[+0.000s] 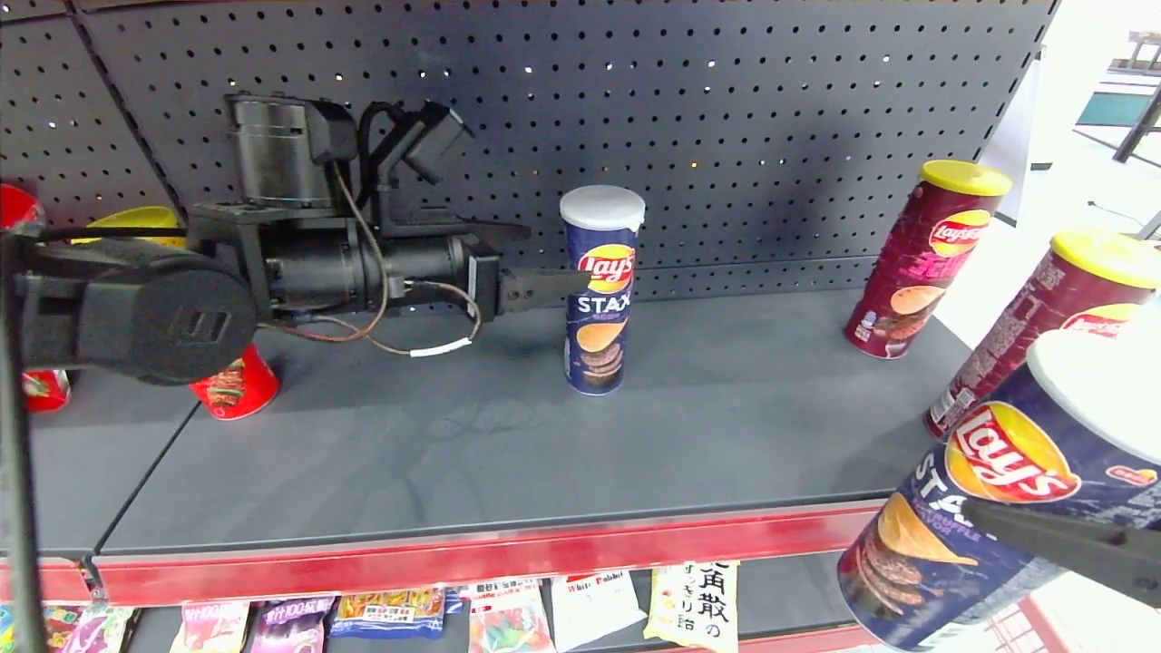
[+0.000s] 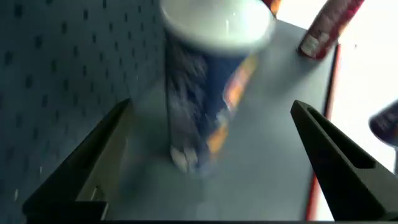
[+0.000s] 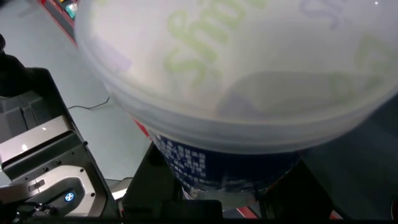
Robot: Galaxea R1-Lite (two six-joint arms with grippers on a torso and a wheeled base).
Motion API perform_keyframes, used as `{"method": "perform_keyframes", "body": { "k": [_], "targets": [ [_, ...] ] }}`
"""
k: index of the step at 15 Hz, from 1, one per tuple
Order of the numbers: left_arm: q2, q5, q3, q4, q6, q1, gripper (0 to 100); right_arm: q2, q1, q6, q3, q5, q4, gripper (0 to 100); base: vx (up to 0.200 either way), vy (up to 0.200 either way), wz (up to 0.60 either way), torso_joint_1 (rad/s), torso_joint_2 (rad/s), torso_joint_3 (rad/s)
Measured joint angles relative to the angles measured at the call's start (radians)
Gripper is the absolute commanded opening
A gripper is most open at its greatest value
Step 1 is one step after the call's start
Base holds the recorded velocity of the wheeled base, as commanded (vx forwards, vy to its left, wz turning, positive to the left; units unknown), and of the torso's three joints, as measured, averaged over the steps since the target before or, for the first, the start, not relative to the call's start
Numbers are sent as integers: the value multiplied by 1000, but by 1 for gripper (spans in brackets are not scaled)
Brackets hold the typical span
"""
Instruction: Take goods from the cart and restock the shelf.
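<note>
From the head camera, the upright blue can stands mid-shelf, far back near the pegboard, with its label facing out as stock should. The left gripper sits level at its left side, about halfway up. At the near right, off the front edge of the shelf, the right gripper clamps a second blue can, tilted (likely the next one to be placed). A maroon can stands far right.

From the left wrist, the jaws gape wide on either side of the upright can, touching nothing. It rests on its own base.

From the right wrist, the second can's white lid looms close. Dark fingers pinch the body further down, which leaves the base free for setting down.
</note>
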Motion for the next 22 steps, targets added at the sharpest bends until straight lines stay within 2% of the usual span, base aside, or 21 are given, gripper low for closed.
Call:
{"method": "perform_keyframes", "body": {
  "k": [3, 5, 14, 15, 22],
  "targets": [
    [99, -20, -117, 4, 0, -20, 100, 0, 0, 0, -3, -1, 0, 0, 0, 0, 0, 0, 0, 0],
    [139, -30, -157, 8, -2, -34, 100, 0, 0, 1, -2, -2, 0, 0, 0, 0, 0, 0, 0, 0],
    [230, -62, -241, 24, -2, -48, 100, 0, -3, 1, -4, -2, 0, 0, 0, 0, 0, 0, 0, 0],
    [240, -62, -256, 24, -2, -48, 0, 0, -3, 2, -3, -2, 1, 0, 0, 0, 0, 0, 0, 0],
    [268, -86, -295, 47, -5, -61, 0, 0, -4, 1, -3, -2, 2, 0, 0, 0, 0, 0, 0, 0]
  ]
}}
